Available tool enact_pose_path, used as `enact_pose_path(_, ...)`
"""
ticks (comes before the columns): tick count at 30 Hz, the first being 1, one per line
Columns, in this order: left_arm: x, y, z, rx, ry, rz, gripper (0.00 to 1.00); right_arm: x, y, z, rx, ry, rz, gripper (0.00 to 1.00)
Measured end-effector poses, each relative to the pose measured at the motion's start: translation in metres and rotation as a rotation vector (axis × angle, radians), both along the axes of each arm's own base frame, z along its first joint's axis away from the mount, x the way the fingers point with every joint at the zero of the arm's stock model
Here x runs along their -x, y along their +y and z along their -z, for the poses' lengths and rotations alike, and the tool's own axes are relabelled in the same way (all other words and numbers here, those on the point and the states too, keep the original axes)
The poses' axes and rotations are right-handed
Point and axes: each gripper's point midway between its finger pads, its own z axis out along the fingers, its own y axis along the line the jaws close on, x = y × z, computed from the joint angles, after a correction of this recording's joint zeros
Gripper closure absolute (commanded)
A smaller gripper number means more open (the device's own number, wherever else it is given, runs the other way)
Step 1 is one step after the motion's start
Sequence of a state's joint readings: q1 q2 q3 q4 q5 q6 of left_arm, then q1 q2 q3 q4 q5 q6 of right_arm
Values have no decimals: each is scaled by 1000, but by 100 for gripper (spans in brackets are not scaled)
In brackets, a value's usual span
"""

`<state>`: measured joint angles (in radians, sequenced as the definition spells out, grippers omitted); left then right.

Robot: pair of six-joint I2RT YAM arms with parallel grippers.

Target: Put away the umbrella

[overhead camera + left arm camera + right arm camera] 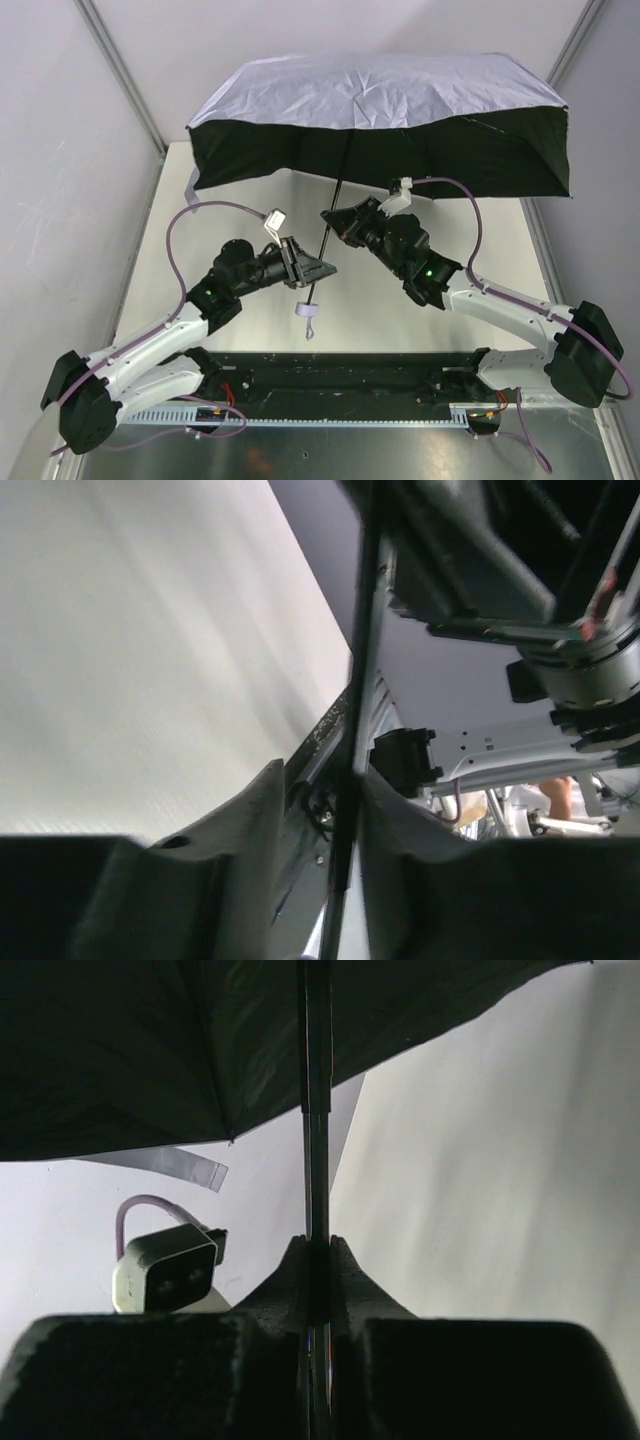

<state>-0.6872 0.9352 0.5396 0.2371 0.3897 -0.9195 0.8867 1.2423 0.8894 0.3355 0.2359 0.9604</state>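
The umbrella (380, 95) stands open above the table, lavender-grey on top and black underneath. Its thin black shaft (336, 195) slants down to the small lavender handle (308, 311) with a wrist loop. My right gripper (333, 222) is shut on the shaft high up; in the right wrist view both fingers press the shaft (317, 1110) at the right gripper (317, 1252). My left gripper (320, 268) sits lower, just above the handle. In the left wrist view the left gripper (322, 805) is open around the shaft (362, 660), which lies against one finger with a gap to the other.
The white table (230, 200) lies under the canopy, with walls close on both sides. A grey closing strap (192, 185) hangs off the canopy's left edge. A black rail (340, 370) with the arm bases runs along the near edge. The left wrist camera (165, 1270) shows beside the right fingers.
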Motion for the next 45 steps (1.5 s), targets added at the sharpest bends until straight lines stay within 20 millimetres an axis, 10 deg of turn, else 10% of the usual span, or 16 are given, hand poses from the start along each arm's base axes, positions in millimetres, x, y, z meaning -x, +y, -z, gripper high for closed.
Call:
enact_pose_path(4, 6, -4, -9, 24, -41, 32, 98, 2, 1, 5, 12, 5, -4, 90)
enact_pose_path(14, 19, 9, 4, 21, -64, 20, 100, -27, -22, -24, -101, -51, 40, 38)
enact_pose_path(20, 26, 14, -4, 43, -93, 26, 100, -62, -35, -45, -227, -143, 32, 28)
enact_pose_path(26, 32, 15, -8, 55, -103, 46, 100, -66, -17, -48, -319, -200, -94, 37)
enact_pose_path(32, 39, 14, -9, 66, -111, 84, 100, -60, 1, -59, -378, -257, -206, 96)
enact_pose_path(34, 40, 14, -11, 71, -118, 89, 86, -57, 3, -61, -401, -241, -230, 99)
enact_pose_path(39, 38, 14, -10, 74, -129, 80, 16, -55, 12, -54, -275, -164, -150, 100)
enact_pose_path(45, 25, 6, 2, -35, -88, 20, 5, -25, 15, -69, 58, -97, 87, 100)
